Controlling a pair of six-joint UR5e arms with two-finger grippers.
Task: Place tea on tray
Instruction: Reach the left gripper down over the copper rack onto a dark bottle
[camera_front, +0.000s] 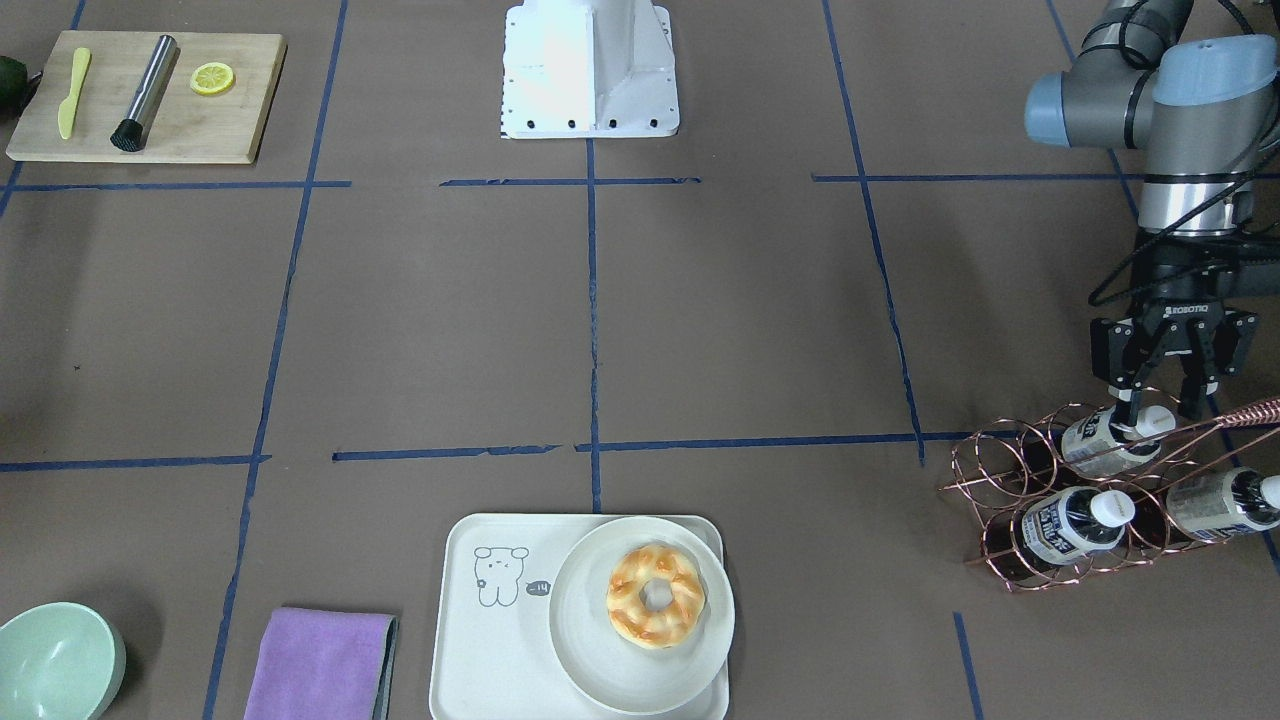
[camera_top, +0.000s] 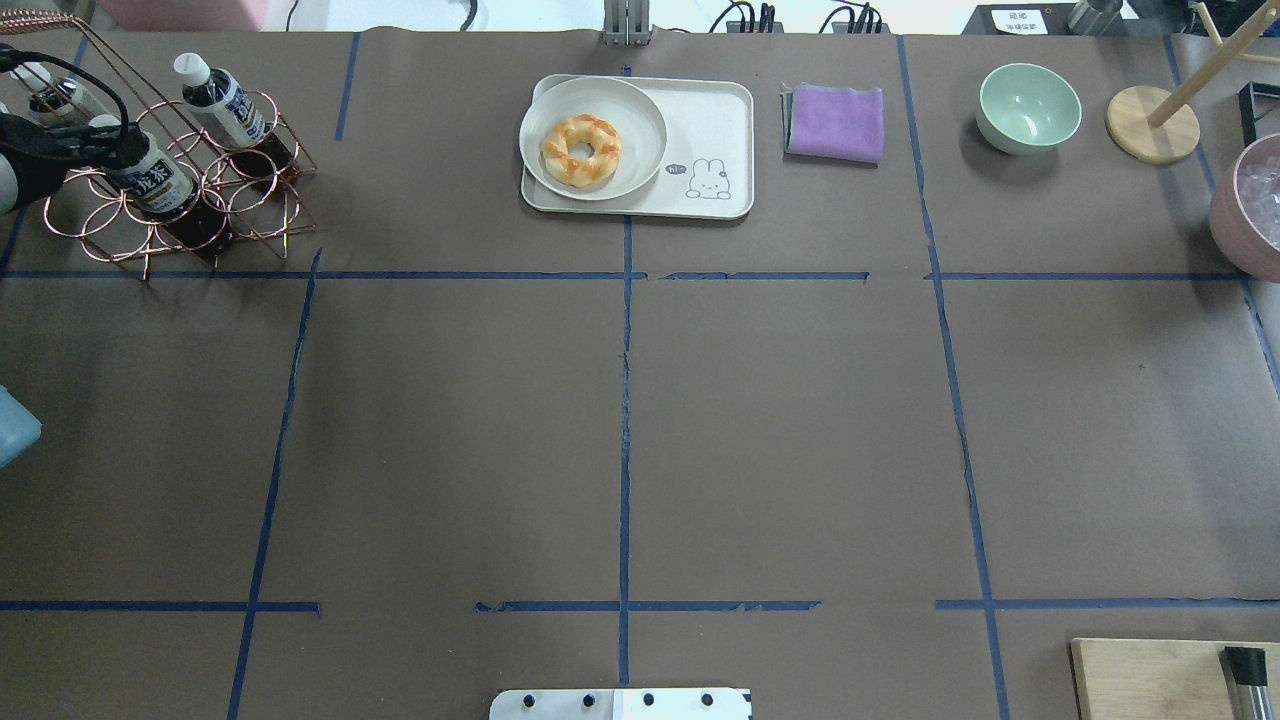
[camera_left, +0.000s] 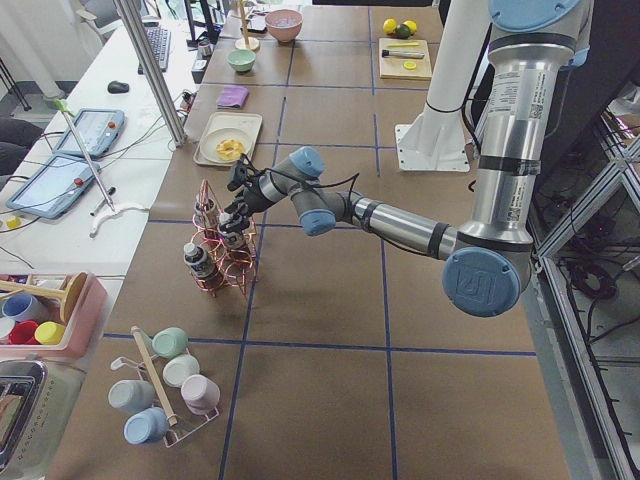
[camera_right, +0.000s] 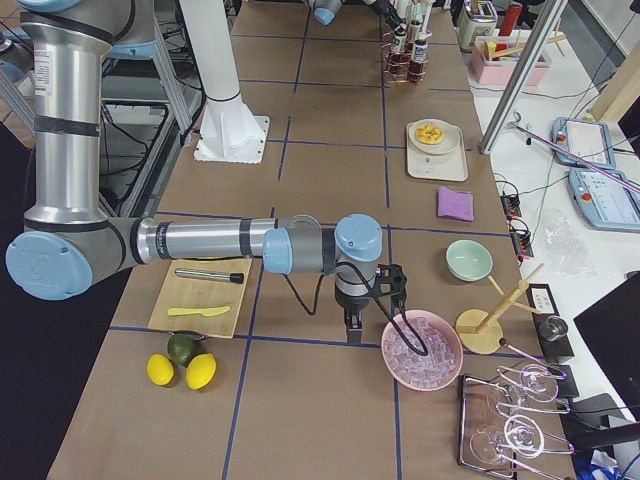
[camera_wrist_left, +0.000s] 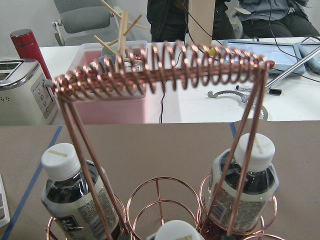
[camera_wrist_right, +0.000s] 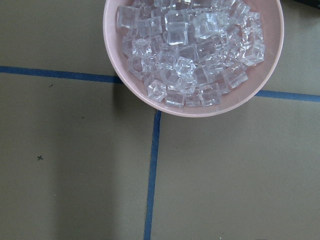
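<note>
Exterior top view: left gripper (camera_front: 1160, 410), spread, straddles the cap of a tea (camera_front: 1100, 440) near the left edge; far-edge tray (camera_front: 490, 660) holds none yet.

silver-grey tubular arms (camera_left: 400, 225), pale blue joint caps (camera_front: 1215, 60), looping black cables (camera_front: 1128, 267), black fingers (camera_front: 1127, 388), white pedestal base (camera_front: 590, 70)

Table (camera_top: 450, 420) as seen from behind the robot. At the far edge, on the centre line, lies the tray (camera_top: 715, 120); a plate (camera_top: 645, 118) rests on its left half with a doughnut (camera_top: 581, 150) on it. To the right follow, in order, a cloth (camera_top: 836, 122), a bowl (camera_top: 1029, 108), a stand (camera_top: 1152, 124) and a bowl of ice (camera_top: 1245, 215). In the far left corner stands a wire rack (camera_top: 190, 190) holding three bottles, with the left gripper (camera_front: 1165, 405) over the cap of the near bottle (camera_top: 150, 175). A cutting board (camera_top: 1150, 680) lies in the near right corner.
</note>
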